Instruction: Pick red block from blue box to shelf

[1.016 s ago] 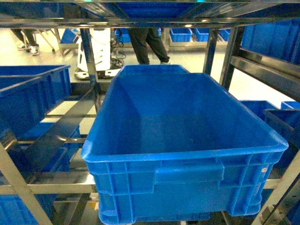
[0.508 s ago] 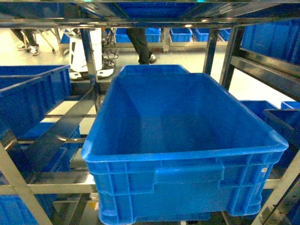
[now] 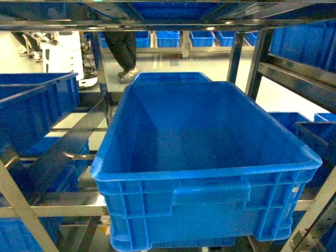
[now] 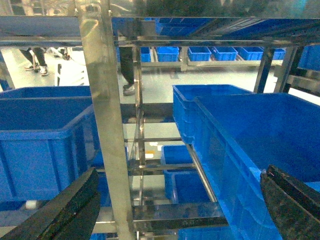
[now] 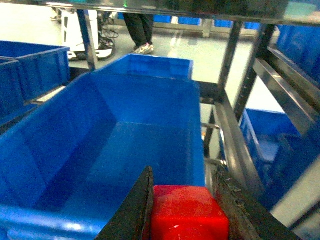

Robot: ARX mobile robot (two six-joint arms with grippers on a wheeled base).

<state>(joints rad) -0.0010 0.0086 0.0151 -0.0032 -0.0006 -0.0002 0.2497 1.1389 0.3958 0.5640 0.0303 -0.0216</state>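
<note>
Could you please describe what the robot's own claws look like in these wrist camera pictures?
Only the fingers show. The left claw has two broad, dark, matte black fingers with curved outer edges, blurred by closeness. The right claw has dark, tapering fingers, one looking scuffed and speckled along its inner face. No cables or markings are visible, and neither arm appears in the head view.

A warehouse or storeroom is showing here: steel racking (image 3: 247, 58) is holding bright blue crates (image 3: 205, 173), more are lining the far wall, someone (image 3: 122, 50) is walking the concrete floor.
</note>
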